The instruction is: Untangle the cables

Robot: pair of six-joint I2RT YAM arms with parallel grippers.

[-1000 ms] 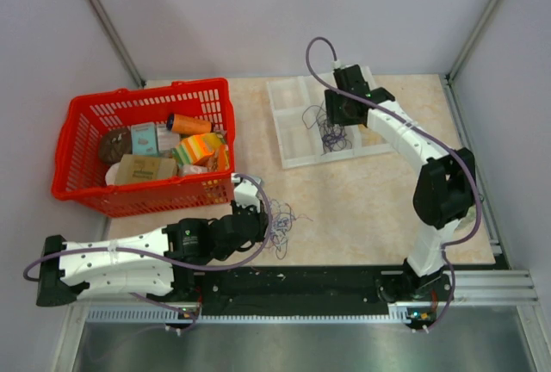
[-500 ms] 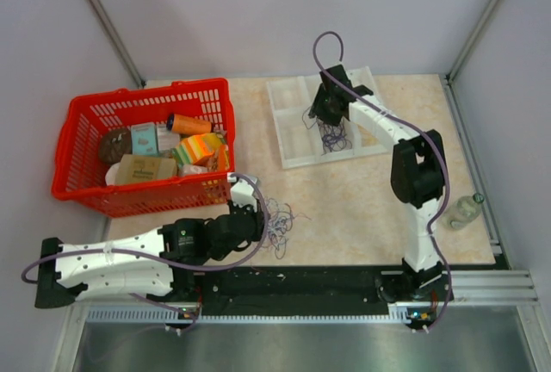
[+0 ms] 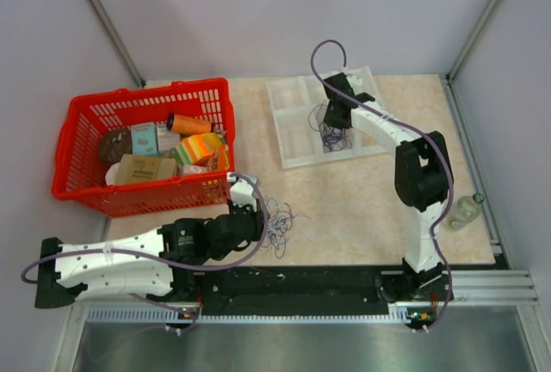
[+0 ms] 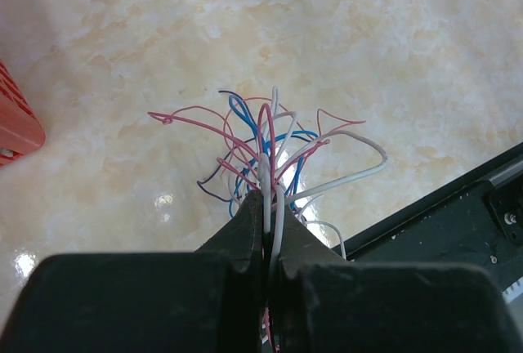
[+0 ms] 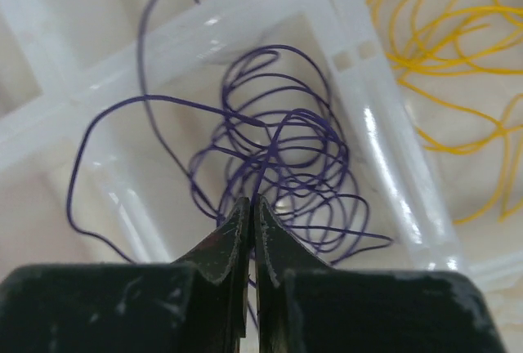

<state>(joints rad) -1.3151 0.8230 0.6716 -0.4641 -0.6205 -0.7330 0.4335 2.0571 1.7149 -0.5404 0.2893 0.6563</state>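
Room: marble-pattern table [image 3: 362, 200] spreads in front of the white tray [image 3: 293, 101]; a red basket [image 3: 146, 195] stands well left of the tray. Left gripper [image 4: 268, 194], front-left of the tray, is clamped tight on pink, blue and white cables [image 4: 270, 136]. Right gripper [image 5: 252, 199], over the tray, pinches a purple cable [image 5: 286, 157] lying in one compartment. The right wrist view shows yellow cables [image 5: 445, 18] in the adjoining compartment.
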